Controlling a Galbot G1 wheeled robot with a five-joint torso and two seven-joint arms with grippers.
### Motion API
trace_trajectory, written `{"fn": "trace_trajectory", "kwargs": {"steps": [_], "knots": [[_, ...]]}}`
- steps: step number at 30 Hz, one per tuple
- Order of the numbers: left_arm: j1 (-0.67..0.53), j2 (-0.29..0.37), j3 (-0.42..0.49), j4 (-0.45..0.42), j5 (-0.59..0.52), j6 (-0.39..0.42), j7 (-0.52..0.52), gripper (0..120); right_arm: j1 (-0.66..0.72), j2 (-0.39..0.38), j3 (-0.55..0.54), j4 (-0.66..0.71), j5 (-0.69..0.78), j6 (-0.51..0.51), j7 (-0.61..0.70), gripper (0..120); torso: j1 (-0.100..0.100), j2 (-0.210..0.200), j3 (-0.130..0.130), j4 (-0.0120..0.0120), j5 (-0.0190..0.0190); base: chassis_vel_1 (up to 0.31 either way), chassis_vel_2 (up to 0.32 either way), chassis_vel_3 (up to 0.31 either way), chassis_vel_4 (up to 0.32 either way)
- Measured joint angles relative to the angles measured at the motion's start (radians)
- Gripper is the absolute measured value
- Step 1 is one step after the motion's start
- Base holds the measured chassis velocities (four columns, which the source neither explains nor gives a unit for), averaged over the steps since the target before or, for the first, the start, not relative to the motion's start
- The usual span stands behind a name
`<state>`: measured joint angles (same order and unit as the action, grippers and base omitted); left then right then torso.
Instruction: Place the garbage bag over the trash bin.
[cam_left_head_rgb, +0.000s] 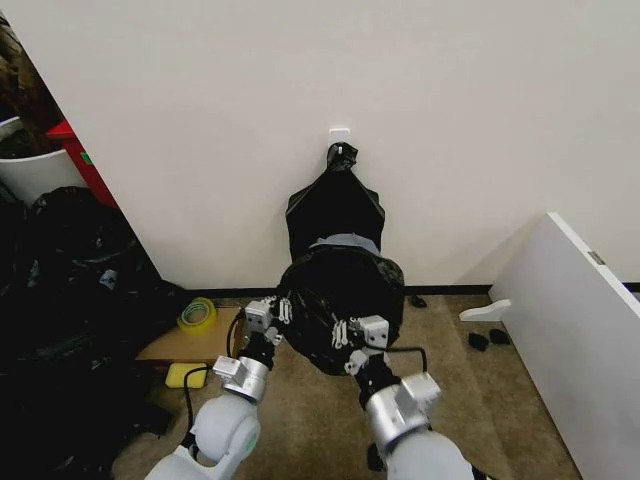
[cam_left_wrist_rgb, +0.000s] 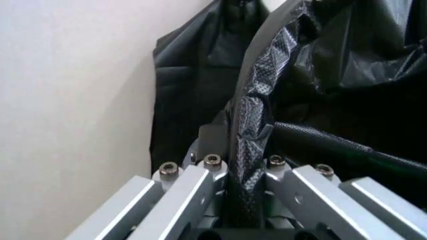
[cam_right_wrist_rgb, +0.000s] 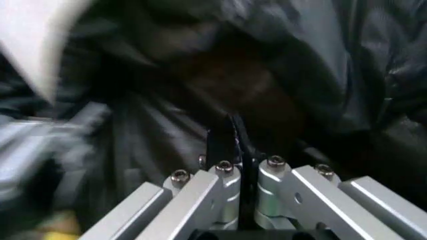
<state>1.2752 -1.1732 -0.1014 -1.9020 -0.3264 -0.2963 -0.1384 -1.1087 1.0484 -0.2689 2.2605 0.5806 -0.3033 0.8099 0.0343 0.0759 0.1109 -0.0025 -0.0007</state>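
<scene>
Garbage bag (cam_left_head_rgb: 340, 300) is sitting at centre frame in the head view, on the carpeted floor (cam_left_head_rgb: 300, 420) against the wall, held with its mouth open, a dark hollow inside its rim. The trash bin is presumably under it; no cream plastic is showing, so I cannot confirm it. A matte black bundle (cam_left_head_rgb: 335, 205), knotted at its top, is hanging on the wall just behind.

Left tool (cam_left_head_rgb: 268, 316) is gripping the bag's near-left edge; the left wrist view is showing a textured strip of film (cam_left_wrist_rgb: 253, 125) pinched between closed fingers. Right tool (cam_left_head_rgb: 356, 334) is at the near-right edge, fingers closed on a thin fold of black plastic (cam_right_wrist_rgb: 233, 135) in the right wrist view.

Judgement: covering step appears largely under way.

Risks:
- Thin film may be tearing at either pinch if the arms are pulling apart unevenly.
- One fold slipping free would be letting that side ride up.
- Dragging downward could be tipping or sliding the light bin towards the yellow tape roll (cam_left_head_rgb: 197, 314) at lower left.
</scene>
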Motion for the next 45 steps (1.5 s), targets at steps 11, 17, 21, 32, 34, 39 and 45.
{"fn": "trace_trajectory", "kwargs": {"steps": [11,17,21,32,34,39,45], "knots": [[0.022,0.005,0.009,0.002,0.074,-0.052,0.025,1,0.126,0.050,-0.028,-0.152,0.055,-0.080,0.075,0,0.000,0.000,0.000,0.0000,0.0001,0.000,0.000,0.000,0.000],[0.044,0.006,0.011,-0.003,0.101,-0.062,0.028,1,0.213,0.092,-0.049,-0.253,0.065,-0.088,0.074,0,0.000,0.000,0.000,0.0001,0.0000,0.000,0.000,0.000,0.000],[0.053,0.005,0.009,-0.011,0.109,-0.064,0.032,1,0.241,0.104,-0.048,-0.294,0.065,-0.088,0.067,0,0.000,0.000,0.000,0.0001,0.0000,0.000,0.000,0.000,0.000],[0.052,0.025,0.037,-0.023,0.116,-0.068,0.046,1,0.213,0.088,0.047,-0.358,0.036,-0.061,-0.011,0,0.000,0.000,0.000,-0.0003,0.0002,0.000,0.000,0.000,0.000],[0.053,0.028,0.039,-0.026,0.116,-0.070,0.050,1,0.205,0.084,0.063,-0.375,0.023,-0.045,-0.037,0,0.000,0.000,0.000,-0.0003,0.0001,0.000,0.000,0.000,0.000],[0.058,0.031,0.032,-0.030,0.122,-0.071,0.054,1,0.188,0.075,0.090,-0.397,-0.018,-0.002,-0.089,0,0.000,0.000,0.000,0.0001,0.0003,0.000,0.000,0.000,0.000],[0.048,0.028,0.018,-0.012,0.121,-0.072,0.051,1,0.126,0.044,0.076,-0.332,-0.105,0.048,-0.143,0,0.000,0.000,0.000,0.0000,0.0001,0.000,0.000,0.000,0.000]]}}
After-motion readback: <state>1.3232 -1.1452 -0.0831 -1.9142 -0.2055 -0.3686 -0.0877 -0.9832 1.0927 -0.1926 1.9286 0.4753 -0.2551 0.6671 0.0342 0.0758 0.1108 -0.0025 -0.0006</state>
